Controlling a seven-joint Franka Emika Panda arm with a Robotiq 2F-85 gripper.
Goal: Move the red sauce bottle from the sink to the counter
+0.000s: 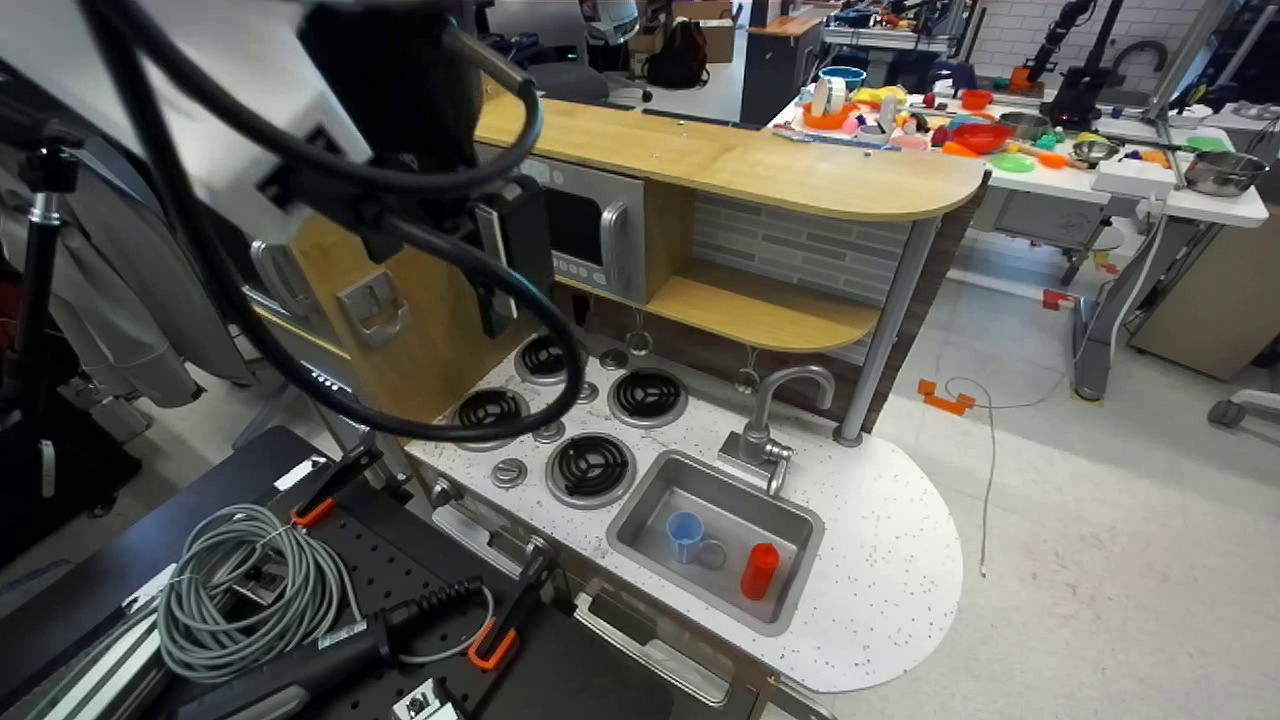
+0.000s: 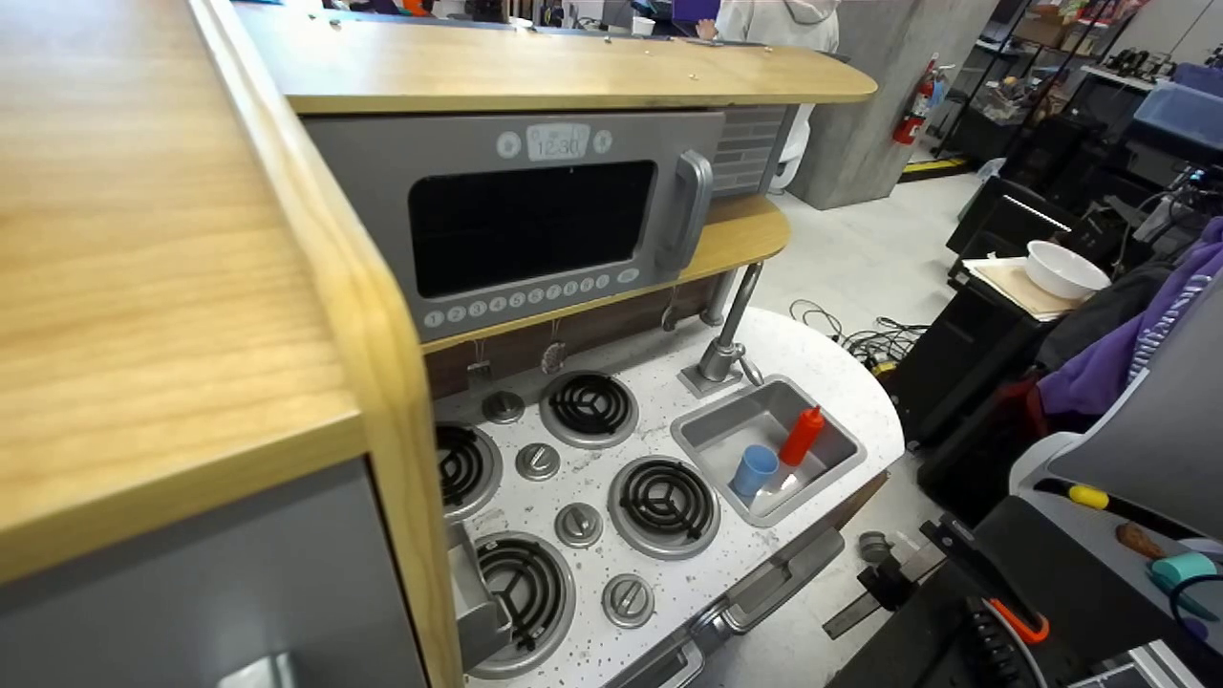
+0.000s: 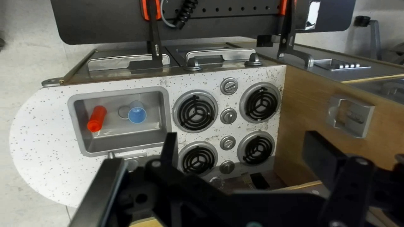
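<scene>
The red sauce bottle (image 1: 760, 572) appears to stand upright in the grey sink (image 1: 735, 520), towards the rounded end of the counter. It also shows in an exterior view (image 2: 801, 436) and in the wrist view (image 3: 97, 118). The white speckled counter (image 1: 890, 560) surrounds the sink; it also shows in the wrist view (image 3: 41, 135). My gripper (image 3: 242, 138) is open, with nothing between its fingers. It is high above the stove, well away from the bottle. In an exterior view the gripper (image 1: 505, 290) is partly hidden by cables.
A blue cup (image 3: 137, 114) with a handle stands in the sink beside the bottle. A faucet (image 1: 790, 385) rises behind the sink. Burners (image 3: 195, 112) lie beside it. A wooden shelf (image 1: 730, 170), a microwave (image 2: 535, 220) and a wooden side wall (image 3: 315, 101) border the stove.
</scene>
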